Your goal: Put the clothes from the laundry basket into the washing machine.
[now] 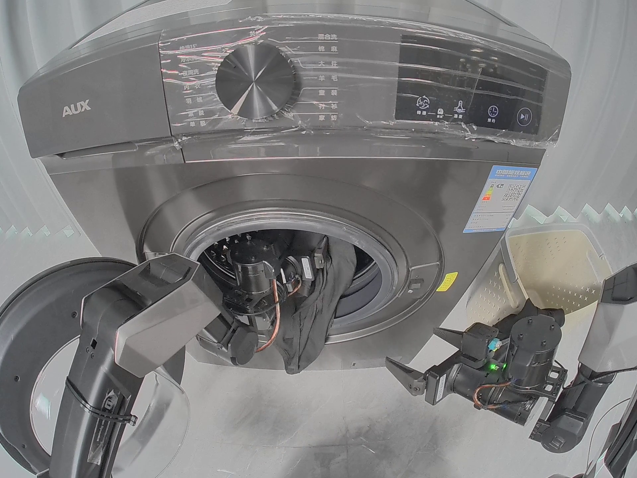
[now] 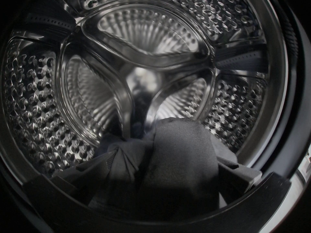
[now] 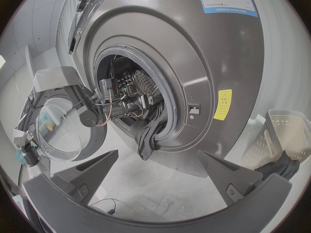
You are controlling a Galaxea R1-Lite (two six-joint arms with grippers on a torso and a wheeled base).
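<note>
Our left gripper holds nothing; right gripper (image 1: pixel 411 346) released. The garment (image 1: pixel 305 333) draping the washing machine's (image 1: pixel 398 187) rim may slip out.

a dark garment (image 1: pixel 312 320) hangs out of the washing machine (image 1: pixel 298 180), the right gripper (image 1: pixel 411 345) spread wide near the laundry basket (image 1: pixel 557 267).
</note>
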